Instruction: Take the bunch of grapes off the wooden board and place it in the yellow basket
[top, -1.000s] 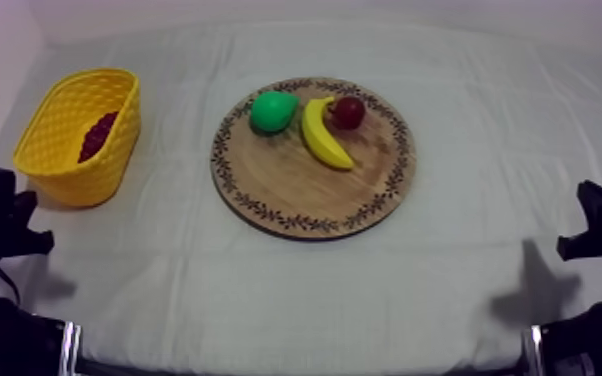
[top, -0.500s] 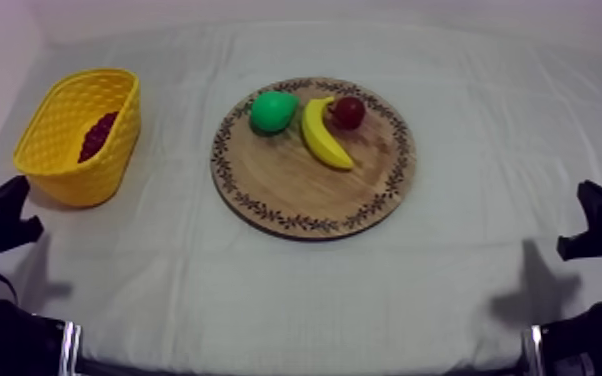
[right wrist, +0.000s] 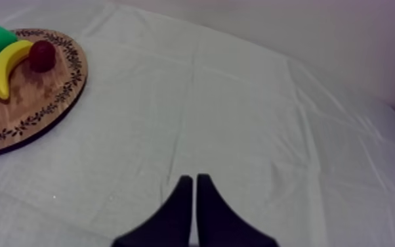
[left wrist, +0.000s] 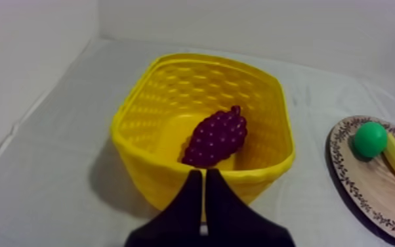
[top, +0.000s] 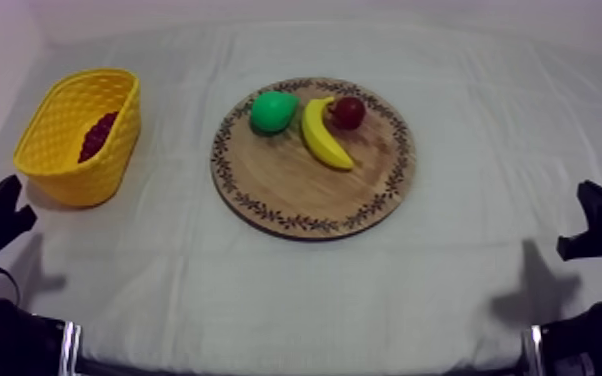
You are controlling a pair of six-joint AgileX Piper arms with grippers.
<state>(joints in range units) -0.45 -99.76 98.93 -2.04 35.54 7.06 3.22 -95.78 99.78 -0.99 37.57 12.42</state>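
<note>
- The bunch of grapes (left wrist: 216, 136) is lying inside the yellow basket (left wrist: 161, 98), resting on its floor, clear of the wooden board (top: 305, 190).
- The left gripper (left wrist: 204, 173) is hovering just outside the basket's near wall. Its two black fingers are lying pressed together as a narrow wedge, holding nothing.
- The grapes are sitting beyond that gripper, past the rim, and are not touching the fingertips.
- The basket is standing upright at the left side of the desk (top: 265, 290), well apart from the board.
- A banana (top: 320, 135), a small red fruit (top: 348, 112) and a green fruit (top: 272, 111), probably the pear, are lying grouped on the far part of the board. The banana is lying between the other two, and the red fruit is sitting just beside its upper end.
- The right gripper (right wrist: 194, 179) is hanging over bare cloth at the right side of the desk. Its fingers are closed together on nothing, and the board is lying well off to its side.
</note>
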